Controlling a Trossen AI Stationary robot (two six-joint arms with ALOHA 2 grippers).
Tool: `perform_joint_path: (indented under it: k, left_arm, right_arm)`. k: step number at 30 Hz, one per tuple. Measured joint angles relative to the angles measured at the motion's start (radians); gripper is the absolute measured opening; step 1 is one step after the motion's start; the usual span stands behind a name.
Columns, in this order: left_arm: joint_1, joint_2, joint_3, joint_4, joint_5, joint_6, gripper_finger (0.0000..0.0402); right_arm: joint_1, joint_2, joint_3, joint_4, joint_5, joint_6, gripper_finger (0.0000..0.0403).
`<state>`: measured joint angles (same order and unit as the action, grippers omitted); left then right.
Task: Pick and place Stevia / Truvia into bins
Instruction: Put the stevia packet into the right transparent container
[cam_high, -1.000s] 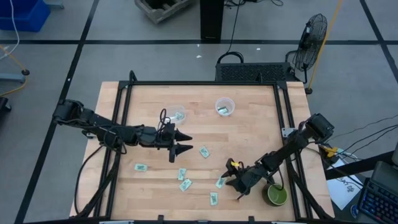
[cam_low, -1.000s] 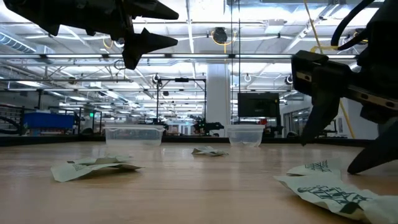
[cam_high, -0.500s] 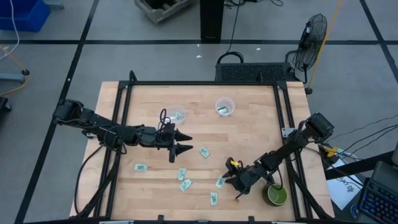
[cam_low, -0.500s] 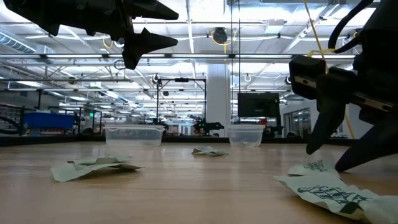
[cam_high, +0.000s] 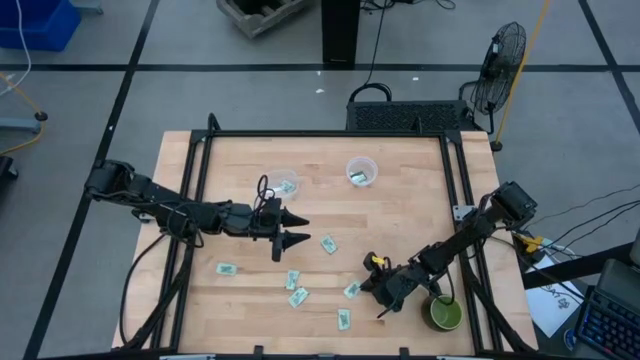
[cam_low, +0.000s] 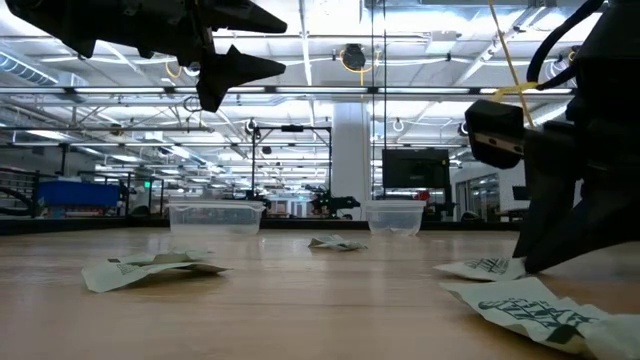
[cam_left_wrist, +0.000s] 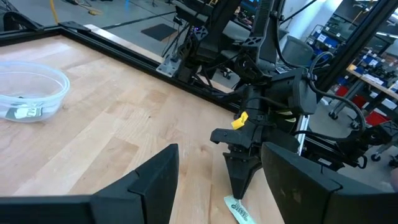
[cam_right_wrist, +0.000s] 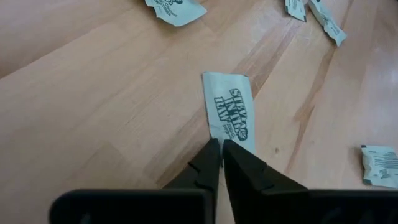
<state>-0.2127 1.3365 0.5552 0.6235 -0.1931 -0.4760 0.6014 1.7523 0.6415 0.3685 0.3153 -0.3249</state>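
- Pressing down at the table (cam_high: 400, 220) a couple of mug-widths from the dark green mug (cam_high: 445, 314), the right gripper (cam_right_wrist: 221, 144) is seen with its fingers squeezed together, their tips set against the near edge of one Stevia sachet (cam_right_wrist: 233, 112). The low, steep approach is judged to suit flat paper, which must be nipped by an edge. Whether paper is actually caught between the tips cannot be told.
- The left gripper (cam_high: 300, 229) is held above the wood, well away from the mug and toward the table's middle, with its fingers spread wide and empty. It is judged to be waiting there, within reach of both the loose sachets and the containers.
- Six sachets are counted loose on the table: the targeted one nearest the mug, and five scattered farther off.
- Two bins are counted, the oval tub (cam_high: 293, 178) and the round cup (cam_high: 349, 165), both far from the mug at the opposite side. At least one sachet is seen in each.
- One mug is counted, and it is not a bin.
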Motion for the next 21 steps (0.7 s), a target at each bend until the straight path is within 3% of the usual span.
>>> perform_joint_path:
  k: [7,12,15,21]
  left_arm:
    - [0.0,0.0,0.0,0.0,0.0,0.0,0.0234]
    - [0.0,0.0,0.0,0.0,0.0,0.001,0.0235]
    - [0.0,0.0,0.0,-0.001,0.0,0.002,0.0235]
    - [0.0,0.0,0.0,0.0,0.0,0.002,0.0234]
  right_arm:
    - [0.0,-0.01,-0.001,0.02,0.023,0.005,0.0002]
    - [-0.002,-0.091,-0.005,0.018,0.06,0.003,0.0001]
    - [-0.001,-0.16,-0.002,0.009,0.117,-0.003,0.0001]
    - [-0.03,-0.301,-0.002,-0.001,0.34,-0.003,0.0001]
